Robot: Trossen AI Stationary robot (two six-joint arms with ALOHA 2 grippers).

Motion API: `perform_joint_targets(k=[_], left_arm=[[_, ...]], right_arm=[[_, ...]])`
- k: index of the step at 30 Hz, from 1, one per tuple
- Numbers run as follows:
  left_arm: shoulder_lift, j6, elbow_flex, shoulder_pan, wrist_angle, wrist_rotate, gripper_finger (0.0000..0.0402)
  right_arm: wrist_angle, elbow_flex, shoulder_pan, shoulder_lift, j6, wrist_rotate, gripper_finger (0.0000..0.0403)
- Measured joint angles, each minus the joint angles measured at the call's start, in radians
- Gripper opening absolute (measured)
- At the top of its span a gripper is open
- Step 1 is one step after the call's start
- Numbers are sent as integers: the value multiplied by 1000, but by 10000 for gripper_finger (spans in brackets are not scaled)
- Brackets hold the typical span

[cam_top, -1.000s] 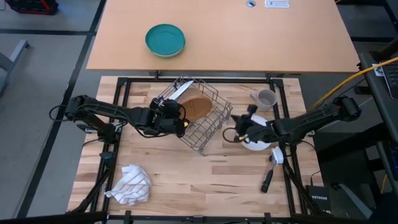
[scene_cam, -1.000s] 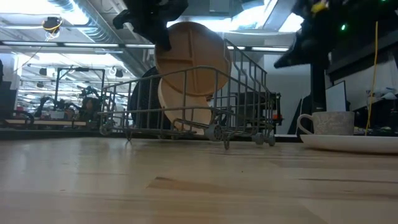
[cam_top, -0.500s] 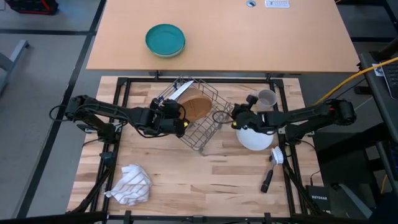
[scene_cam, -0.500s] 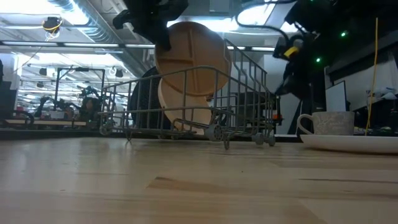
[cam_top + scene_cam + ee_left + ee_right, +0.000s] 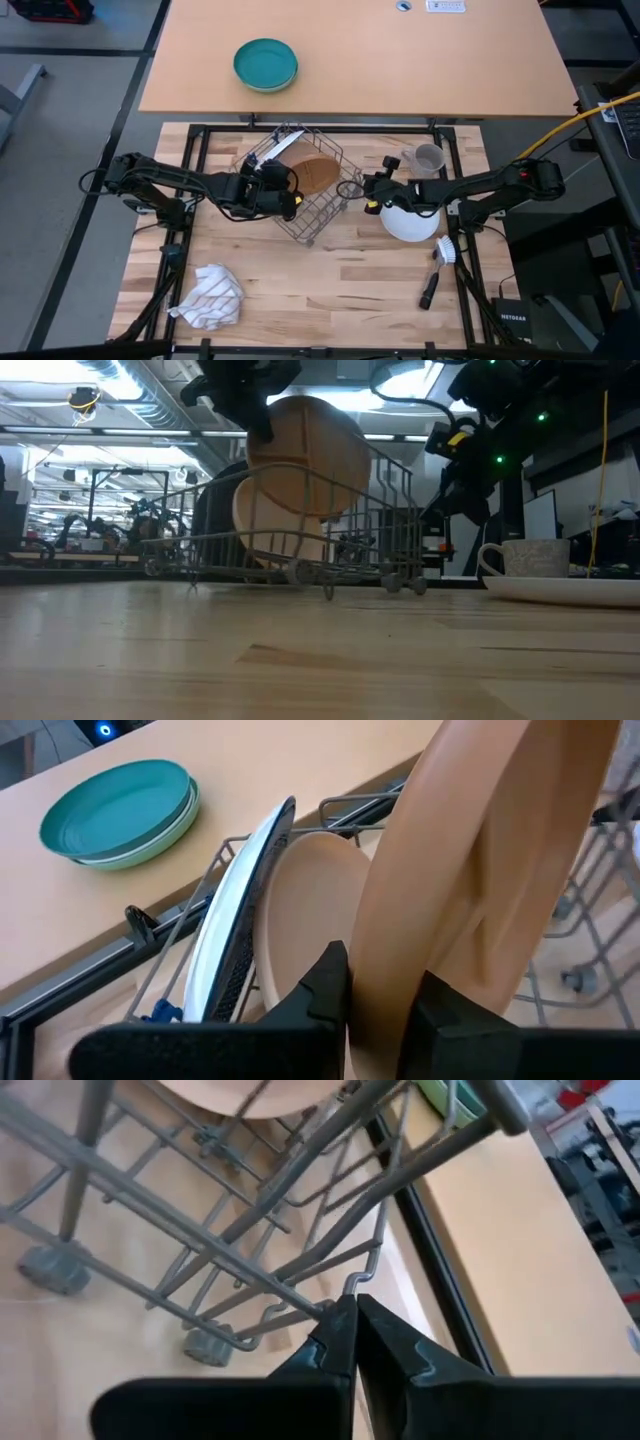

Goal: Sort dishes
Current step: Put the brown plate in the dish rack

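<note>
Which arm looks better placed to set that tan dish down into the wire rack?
The left: its gripper already clamps the tan dish above the rack. The right gripper is shut against the rack's edge.

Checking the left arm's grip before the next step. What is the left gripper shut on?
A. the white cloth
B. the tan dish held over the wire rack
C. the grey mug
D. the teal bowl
B: the left gripper pinches the tan dish's rim, holding it upright over the rack.
</note>
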Motion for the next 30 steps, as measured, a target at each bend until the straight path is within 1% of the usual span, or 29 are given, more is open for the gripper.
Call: perform_joint_targets(k=[7, 14, 16, 20, 25, 30], left_arm=[[0, -64, 0, -1, -88, 0, 34], [0, -91, 0, -19, -141, 0, 33], [0, -102, 0, -25, -159, 0, 34], [0, -143, 0, -37, -211, 0, 31], [0, -193, 0, -56, -259, 0, 33], [0, -217, 0, -70, -287, 0, 31]], right_arm=[[4, -1, 85, 0, 0, -16, 14], [70, -5, 157, 3, 0, -46, 14], [81, -5, 163, 3, -1, -56, 14], [97, -5, 164, 3, 0, -113, 14], [110, -5, 164, 3, -1, -144, 14], [152, -5, 164, 3, -27, -222, 14]])
